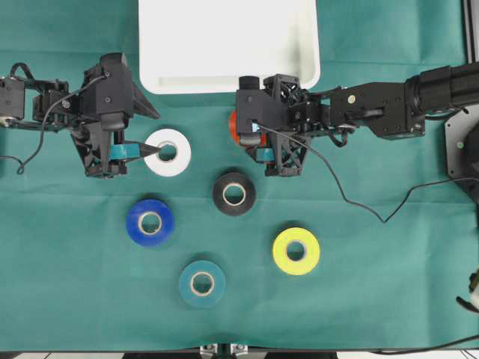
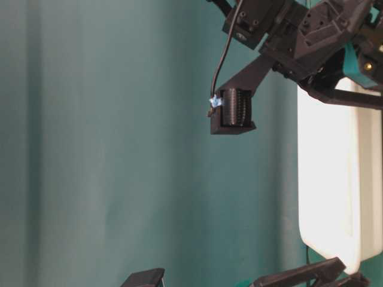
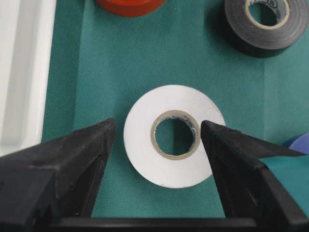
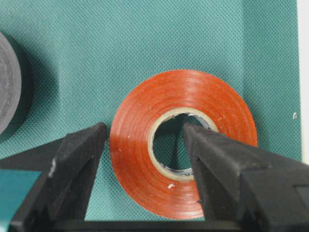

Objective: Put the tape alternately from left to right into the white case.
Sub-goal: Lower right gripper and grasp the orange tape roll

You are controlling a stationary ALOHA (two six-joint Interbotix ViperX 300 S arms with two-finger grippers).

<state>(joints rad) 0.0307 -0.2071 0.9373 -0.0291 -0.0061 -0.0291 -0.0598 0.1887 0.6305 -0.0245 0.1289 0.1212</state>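
Six tape rolls lie flat on the green cloth. The white tape [image 1: 169, 152] [image 3: 145, 145] sits between the fingers of my open left gripper [image 1: 150, 150] [image 3: 157, 124], whose right finger [image 3: 231, 159] overlaps the roll's edge. My right gripper [image 1: 253, 140] [image 4: 145, 128] is open astride the wall of the red-orange tape [image 1: 233, 127] [image 4: 130, 145]: one finger [image 4: 217, 159] is in the core hole, the other just outside the rim. Black tape [image 1: 234, 194], blue tape [image 1: 150, 222], yellow tape [image 1: 296, 250] and teal tape [image 1: 202, 283] lie nearer the front. The white case [image 1: 228, 45] [image 3: 19, 72] holds nothing.
The case's rim runs close behind both grippers, and its edge shows at the right of the right wrist view. The black roll [image 4: 9, 82] [image 3: 265, 24] lies close beside the red-orange one. A black cable [image 1: 359, 206] trails across the cloth right of centre.
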